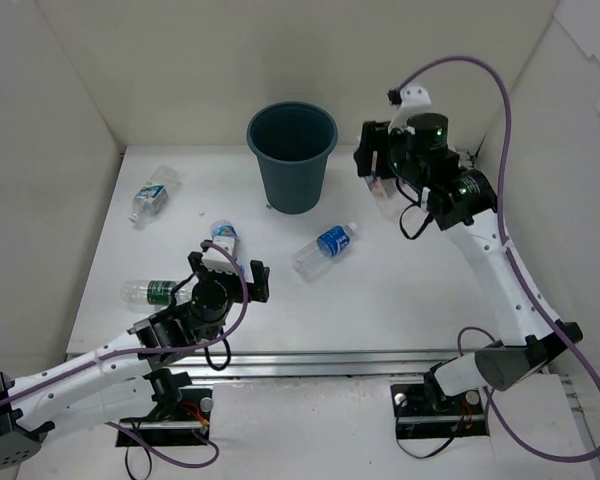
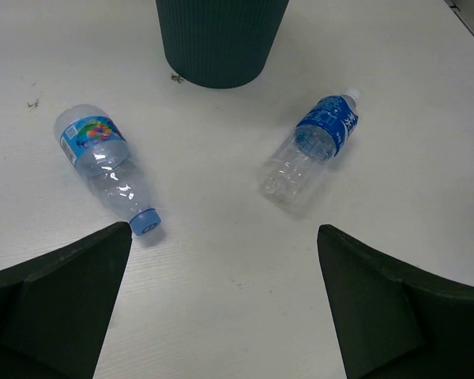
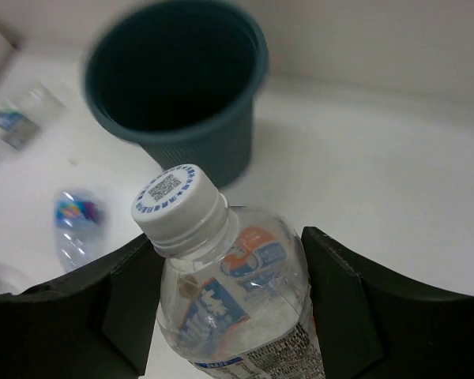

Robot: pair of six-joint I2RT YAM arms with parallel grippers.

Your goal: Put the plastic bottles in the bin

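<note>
The dark teal bin [image 1: 292, 160] stands upright at the back centre. My right gripper [image 1: 376, 172] is shut on a clear bottle [image 3: 237, 308] with a white cap and holds it in the air to the right of the bin [image 3: 191, 150]. My left gripper [image 1: 231, 270] is open and empty, well above the table [image 2: 225, 308]. Ahead of it lie a blue-capped bottle [image 2: 103, 162] to the left and a blue-label bottle [image 2: 316, 150] to the right, with the bin [image 2: 221, 39] beyond. A green-label bottle [image 1: 155, 291] lies at the near left, and another bottle [image 1: 152, 193] at the far left.
White walls enclose the table [image 1: 420, 280] on the left, back and right. A metal rail [image 1: 310, 360] runs along the near edge by the arm bases. The right arm's purple cable [image 1: 500, 100] loops high at the back right.
</note>
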